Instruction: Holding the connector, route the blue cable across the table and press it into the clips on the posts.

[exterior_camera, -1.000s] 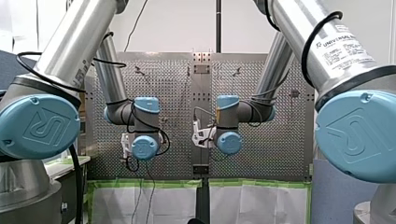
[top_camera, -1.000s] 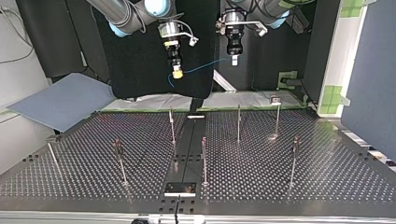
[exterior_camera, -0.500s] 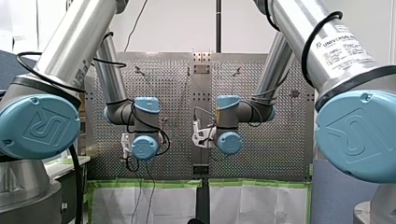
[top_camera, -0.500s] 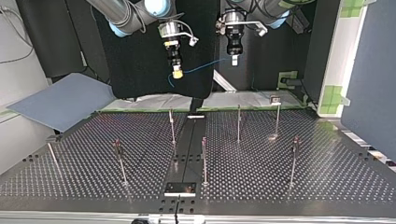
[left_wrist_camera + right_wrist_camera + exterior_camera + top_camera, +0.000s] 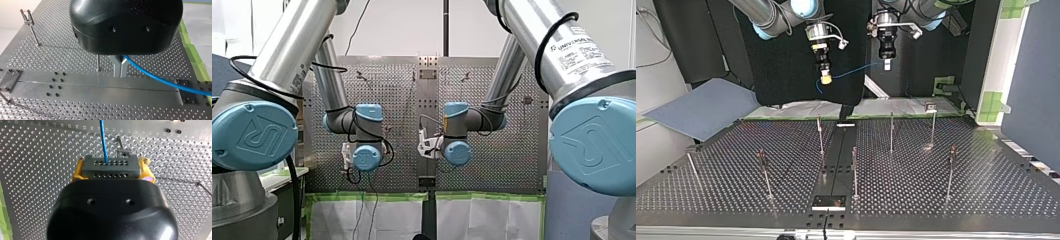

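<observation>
The perforated tabletop [image 5: 986,190] fills the lower half of the top view, and nothing blue lies on it. Nearest, at lower centre, stands a post [image 5: 855,172], flanked by one at lower left [image 5: 765,172] and one at lower right [image 5: 950,172]. Behind them, across the middle of the frame, runs a further row of posts [image 5: 820,135] tipped with clips, one of which [image 5: 931,106] shows at centre right. No clip holds cable.

Past the tabletop's far edge, against a dark backdrop [image 5: 786,75] at upper centre, both claws hang well above the posts. My right claw [image 5: 825,77], upper centre-left, has its yellow pads [image 5: 77,171] closed on the two ends of the grey connector [image 5: 110,166]; in the right wrist view a clip-topped post [image 5: 123,152] stands just ahead of it. The blue cable [image 5: 858,69] leaves the connector and runs rightwards, climbing slightly, to my left claw [image 5: 887,64], whose metal fingers [image 5: 117,67] look pinched together on it.

So the cable's long axis lies across the frame, roughly parallel to the far row, which sits below it and nearer the camera. Both claws seem about equally far from that row: right above the left-of-centre post, left above the one [image 5: 891,132] right of centre. I judge routing not yet begun, and the next move calls for both to descend together with the span taut
</observation>
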Robot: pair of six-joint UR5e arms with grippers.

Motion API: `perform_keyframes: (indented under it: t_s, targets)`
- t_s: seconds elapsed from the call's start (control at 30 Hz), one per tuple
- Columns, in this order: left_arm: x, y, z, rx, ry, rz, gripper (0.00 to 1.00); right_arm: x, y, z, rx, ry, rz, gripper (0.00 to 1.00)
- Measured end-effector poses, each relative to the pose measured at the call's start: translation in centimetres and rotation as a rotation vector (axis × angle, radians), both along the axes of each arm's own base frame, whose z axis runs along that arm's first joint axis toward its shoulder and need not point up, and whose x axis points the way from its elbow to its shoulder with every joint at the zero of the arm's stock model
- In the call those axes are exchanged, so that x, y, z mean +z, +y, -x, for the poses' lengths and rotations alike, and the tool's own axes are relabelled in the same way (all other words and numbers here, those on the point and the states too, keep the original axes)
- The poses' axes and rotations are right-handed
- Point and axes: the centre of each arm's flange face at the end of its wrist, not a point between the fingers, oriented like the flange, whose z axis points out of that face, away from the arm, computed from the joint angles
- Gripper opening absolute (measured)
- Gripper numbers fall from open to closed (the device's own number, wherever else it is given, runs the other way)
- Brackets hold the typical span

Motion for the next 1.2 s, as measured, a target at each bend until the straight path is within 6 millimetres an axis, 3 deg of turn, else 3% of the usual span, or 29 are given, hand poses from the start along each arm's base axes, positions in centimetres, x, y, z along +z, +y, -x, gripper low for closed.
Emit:
perform_keyframes:
  t_s: [1.2]
  targets:
    - [-0.51, 0.63, 0.13, 0.018, 0.037, -0.030, 0.00, -0.41, 0.33, 0.12, 0.000, 0.013, -0.007, 0.00]
